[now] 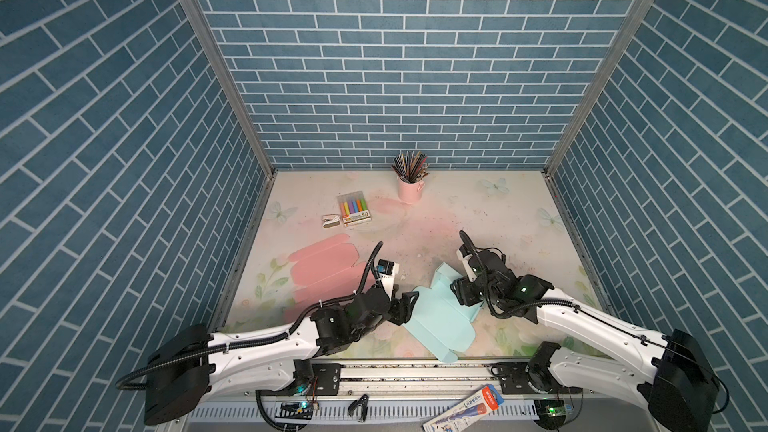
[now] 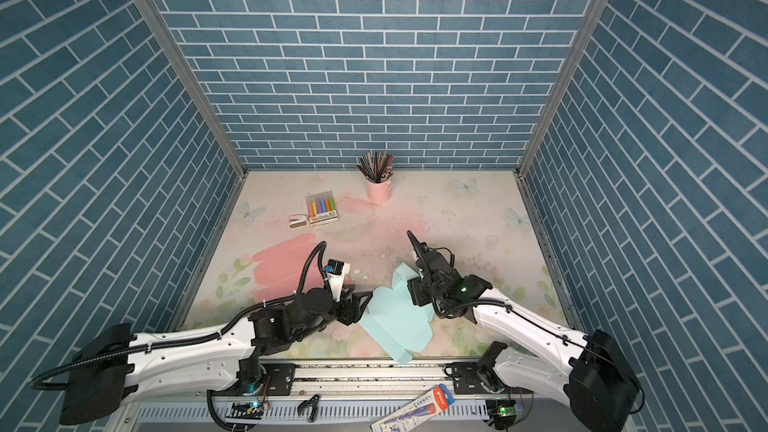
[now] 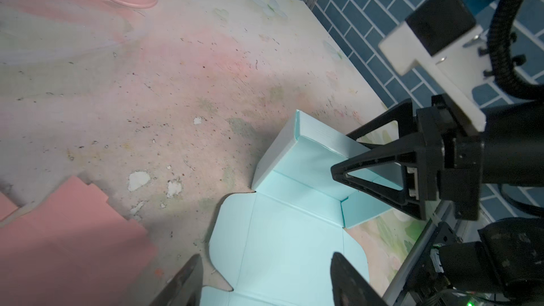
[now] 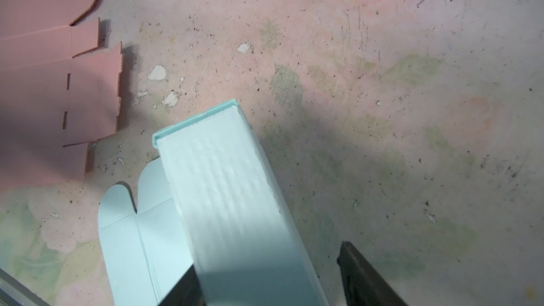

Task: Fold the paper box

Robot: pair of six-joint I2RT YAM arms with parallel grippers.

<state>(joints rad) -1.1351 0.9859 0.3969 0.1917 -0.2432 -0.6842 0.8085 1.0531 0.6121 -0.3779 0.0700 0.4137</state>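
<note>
The paper box is a pale blue card blank lying near the table's front edge, with one end folded up into a raised wall. My right gripper straddles that wall, open. One finger is against the wall's inner side, and the other stands apart from it on the outside. My left gripper hovers open over the flat panel at the blank's left edge, with nothing between its fingers.
A flat pink card blank lies to the left, partly under the left arm. Further back are a pink cup of pencils, a pack of markers and a small box. Blue brick walls enclose three sides.
</note>
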